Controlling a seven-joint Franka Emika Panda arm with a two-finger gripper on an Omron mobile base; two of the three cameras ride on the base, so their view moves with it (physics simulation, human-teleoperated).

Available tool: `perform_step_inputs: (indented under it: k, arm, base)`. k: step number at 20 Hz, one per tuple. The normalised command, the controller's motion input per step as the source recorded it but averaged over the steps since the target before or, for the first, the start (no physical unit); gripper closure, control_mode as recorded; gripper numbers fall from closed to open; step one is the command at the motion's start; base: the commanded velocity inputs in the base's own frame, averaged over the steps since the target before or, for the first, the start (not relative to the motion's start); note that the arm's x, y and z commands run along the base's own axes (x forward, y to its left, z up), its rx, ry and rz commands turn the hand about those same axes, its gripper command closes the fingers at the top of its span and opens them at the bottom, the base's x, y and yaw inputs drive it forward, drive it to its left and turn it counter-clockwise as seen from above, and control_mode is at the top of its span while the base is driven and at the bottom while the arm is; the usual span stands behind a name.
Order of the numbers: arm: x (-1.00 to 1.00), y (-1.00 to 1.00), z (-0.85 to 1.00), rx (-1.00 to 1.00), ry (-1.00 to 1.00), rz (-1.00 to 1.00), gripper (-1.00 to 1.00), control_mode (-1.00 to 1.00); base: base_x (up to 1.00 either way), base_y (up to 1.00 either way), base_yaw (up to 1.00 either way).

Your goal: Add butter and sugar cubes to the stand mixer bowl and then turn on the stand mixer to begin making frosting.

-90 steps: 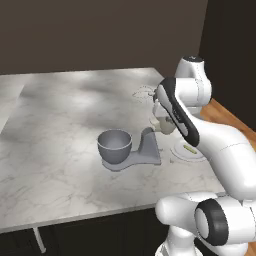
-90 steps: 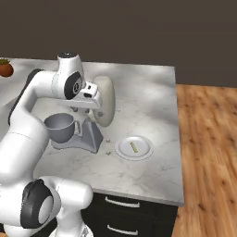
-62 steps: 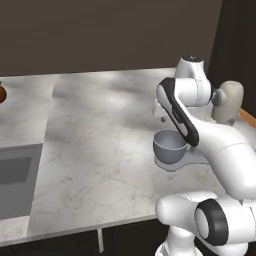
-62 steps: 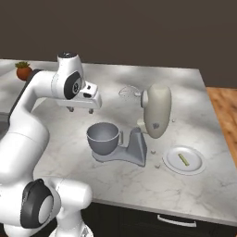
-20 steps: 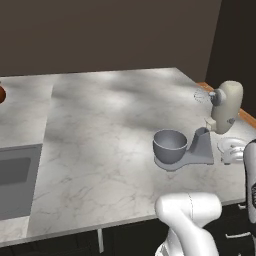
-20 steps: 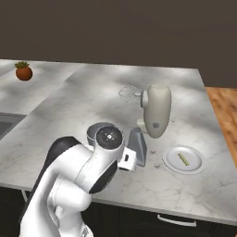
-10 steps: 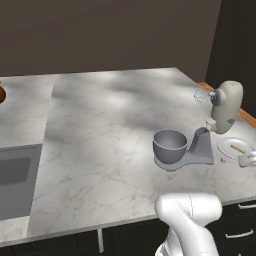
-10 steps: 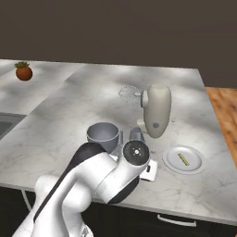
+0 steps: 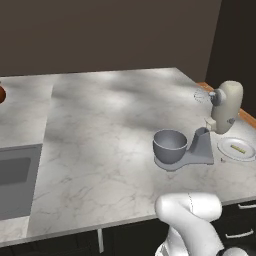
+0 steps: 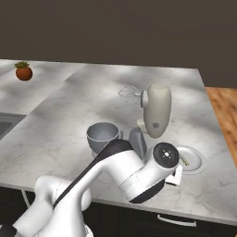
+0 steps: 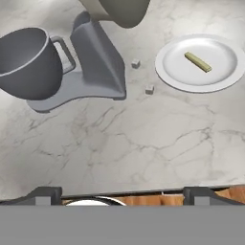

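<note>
Butter, a small pale yellow-green bar [image 11: 198, 61], lies on a flat white plate [image 11: 172, 72] at two o'clock in the hand view, apart from the round matte grey stand mixer bowl [image 11: 25, 62] at ten o'clock. Between them stands the stand mixer's grey base and neck [image 11: 98, 60], with two small white sugar cubes [image 11: 136, 63] on the marbled counter [image 11: 143, 143] beside it. The gripper [image 11: 122, 192] hangs low over the counter's near edge, its jaws released and spread wide, grasping nothing. From the left base view the cream-beige mixer head [image 9: 227, 107] and wire whisk [image 9: 202, 96] show tilted up, details the hand view crops. Earlier the white arm [image 10: 125, 171] sat further left in the right base view; it has since swung toward the plate.
</note>
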Motion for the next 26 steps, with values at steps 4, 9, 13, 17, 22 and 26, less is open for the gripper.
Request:
perform_step_inputs:
  k: [4, 9, 13, 17, 22, 26]
  arm:
    - [0.18, -0.40, 0.00, -0.05, 0.00, 0.00, -1.00, -1.00]
    - [0.41, -0.14, -0.04, -0.03, -0.01, 0.04, -1.00, -1.00]
    - [0.55, 0.00, -0.12, -0.01, 0.00, 0.05, -1.00, -1.00]
    - [0.42, -0.02, -0.10, 0.00, -0.01, 0.07, -1.00, -1.00]
    - [0.31, -0.17, -0.04, 0.00, 0.00, 0.06, -1.00, -1.00]
    - [0.21, -0.31, -0.07, 0.00, 0.00, 0.08, -1.00, -1.00]
  base:
    - [0.00, 0.00, 0.00]
    - [0.00, 0.00, 0.00]
    - [0.00, 0.00, 0.00]
    - [0.00, 0.00, 0.00]
    - [0.00, 0.00, 0.00]
    - [0.00, 0.00, 0.00]
